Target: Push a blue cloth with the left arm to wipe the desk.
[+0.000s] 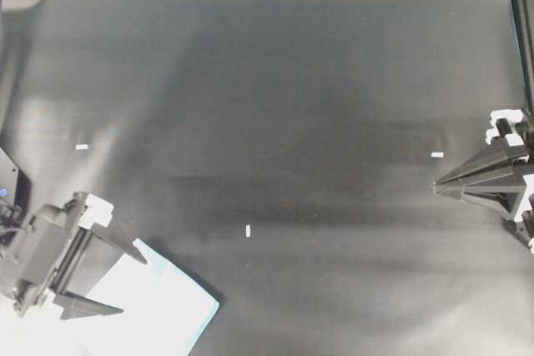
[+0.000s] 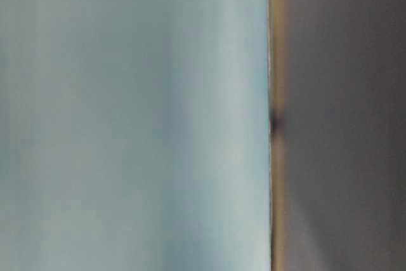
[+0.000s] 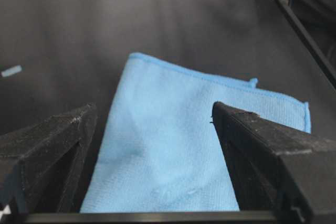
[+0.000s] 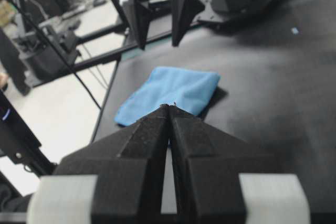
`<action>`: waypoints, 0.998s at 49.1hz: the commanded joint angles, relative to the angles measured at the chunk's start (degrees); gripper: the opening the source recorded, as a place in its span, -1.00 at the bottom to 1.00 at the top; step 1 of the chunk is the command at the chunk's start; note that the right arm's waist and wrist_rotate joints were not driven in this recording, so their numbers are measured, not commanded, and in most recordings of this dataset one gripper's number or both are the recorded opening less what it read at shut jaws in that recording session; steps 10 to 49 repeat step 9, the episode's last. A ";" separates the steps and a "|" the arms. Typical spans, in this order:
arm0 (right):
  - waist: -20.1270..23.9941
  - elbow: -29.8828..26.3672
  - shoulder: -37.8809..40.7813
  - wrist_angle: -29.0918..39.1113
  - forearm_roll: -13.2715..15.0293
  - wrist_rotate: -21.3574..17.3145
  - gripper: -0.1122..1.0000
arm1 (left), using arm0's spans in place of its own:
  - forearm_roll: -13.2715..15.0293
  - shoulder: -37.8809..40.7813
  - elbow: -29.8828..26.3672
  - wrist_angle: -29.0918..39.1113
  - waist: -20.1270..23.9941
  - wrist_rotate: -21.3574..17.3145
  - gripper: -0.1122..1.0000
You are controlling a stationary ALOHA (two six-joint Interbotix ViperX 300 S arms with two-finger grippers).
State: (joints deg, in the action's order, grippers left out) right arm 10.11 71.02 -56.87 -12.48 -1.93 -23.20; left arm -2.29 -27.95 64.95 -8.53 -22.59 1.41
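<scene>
We see the soft, folded sky-blue cloth [image 1: 171,302] at the matte black desk's [image 1: 275,97] near-left corner, under the black pointed left gripper [image 1: 113,283], jaws wide apart. Right gripper [image 1: 435,187] closed, well apart; small white tape marks [image 1: 248,231] lie between.

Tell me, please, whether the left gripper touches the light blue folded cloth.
Apart. The right wrist view shows the left gripper hanging above the blue cloth, desk between.

Table-level view fully blurred; overhead washed-out, soft.
</scene>
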 commanded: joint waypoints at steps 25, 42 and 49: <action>0.09 0.53 0.26 -0.44 0.00 0.09 -0.80 | -0.26 -4.39 1.49 -0.44 1.05 -0.18 0.75; 0.09 0.53 0.26 -0.44 0.00 0.09 -0.80 | -0.26 -4.39 1.49 -0.44 1.05 -0.18 0.75; 0.09 0.53 0.26 -0.44 0.00 0.09 -0.80 | -0.26 -4.39 1.49 -0.44 1.05 -0.18 0.75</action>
